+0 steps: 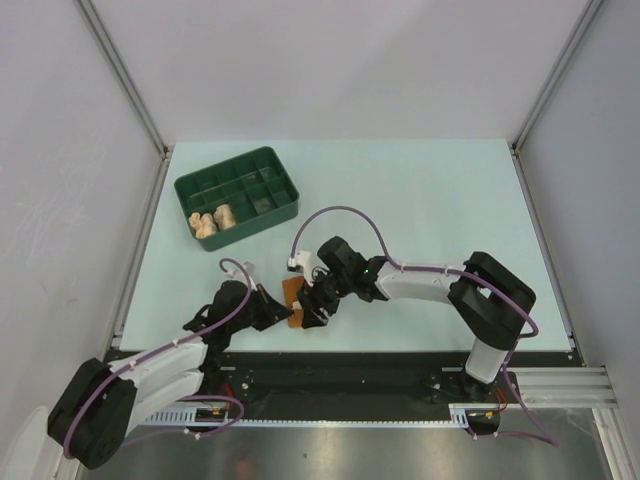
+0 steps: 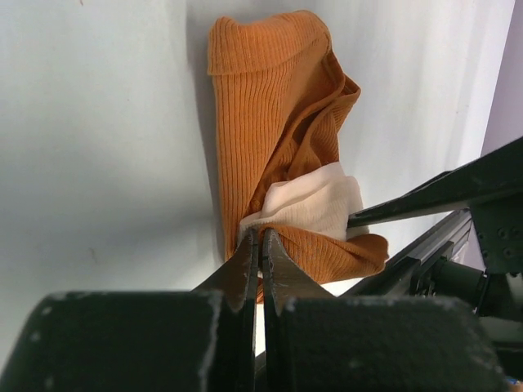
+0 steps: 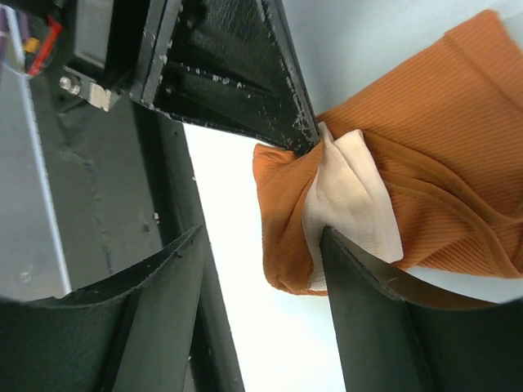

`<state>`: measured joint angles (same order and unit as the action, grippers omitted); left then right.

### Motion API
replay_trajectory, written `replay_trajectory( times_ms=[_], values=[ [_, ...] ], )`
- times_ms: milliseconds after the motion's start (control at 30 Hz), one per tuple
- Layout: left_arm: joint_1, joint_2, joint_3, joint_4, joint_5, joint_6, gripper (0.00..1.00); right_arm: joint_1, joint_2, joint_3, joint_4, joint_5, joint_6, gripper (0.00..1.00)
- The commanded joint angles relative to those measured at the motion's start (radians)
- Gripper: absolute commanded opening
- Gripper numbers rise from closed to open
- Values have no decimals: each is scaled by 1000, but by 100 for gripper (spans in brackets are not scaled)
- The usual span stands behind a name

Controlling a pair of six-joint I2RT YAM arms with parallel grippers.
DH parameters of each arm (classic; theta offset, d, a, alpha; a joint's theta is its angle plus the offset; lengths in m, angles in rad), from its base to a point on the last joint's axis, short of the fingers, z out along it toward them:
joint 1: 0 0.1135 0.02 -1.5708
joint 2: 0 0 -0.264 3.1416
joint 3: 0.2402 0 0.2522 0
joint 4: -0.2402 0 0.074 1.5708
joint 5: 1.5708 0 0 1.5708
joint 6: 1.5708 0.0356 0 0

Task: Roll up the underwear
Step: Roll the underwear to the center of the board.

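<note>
The rust-orange underwear (image 1: pixel 293 298) with a cream patch lies partly folded near the table's front edge. In the left wrist view (image 2: pixel 278 122) my left gripper (image 2: pixel 258 238) is shut, pinching the garment's near edge beside the cream patch. My right gripper (image 3: pixel 260 245) is open; one of its fingers (image 3: pixel 359 286) presses against the cream patch of the underwear (image 3: pixel 441 163), the other hangs over bare table. In the top view the left gripper (image 1: pixel 281 312) and right gripper (image 1: pixel 314 306) meet at the garment. Two rolled garments, peach (image 1: pixel 203 224) and cream (image 1: pixel 224 215), sit in the tray.
The dark green compartment tray (image 1: pixel 222 166) stands at the back left of the pale table. The table's front edge and black rail (image 1: pixel 380 365) lie just in front of the grippers. White walls enclose the sides.
</note>
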<state>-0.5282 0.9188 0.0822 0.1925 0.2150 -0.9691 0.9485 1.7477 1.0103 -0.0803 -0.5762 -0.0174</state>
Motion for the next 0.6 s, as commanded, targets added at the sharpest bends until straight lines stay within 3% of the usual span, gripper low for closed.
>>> replay_trajectory(
  times_ms=[0, 100, 200, 333, 400, 567],
  values=[
    [-7, -17, -99, -172, -48, 17, 0, 53, -42, -41, 48, 130, -26, 62],
    [-6, -43, -99, -185, -48, 13, 0, 81, -43, -64, 50, 212, -29, 58],
    [-6, -93, -94, -232, -46, 4, 0, 108, -43, -75, 34, 303, -27, 42],
    [-6, -191, -88, -281, -42, -14, 0, 144, -30, -91, 28, 404, -18, 6],
    [-4, -221, -88, -297, -37, -28, 0, 148, -21, -96, 30, 411, -7, 1],
    [-6, -288, -52, -308, -16, -42, 0, 144, -20, -105, 45, 365, 49, 0]
  ],
)
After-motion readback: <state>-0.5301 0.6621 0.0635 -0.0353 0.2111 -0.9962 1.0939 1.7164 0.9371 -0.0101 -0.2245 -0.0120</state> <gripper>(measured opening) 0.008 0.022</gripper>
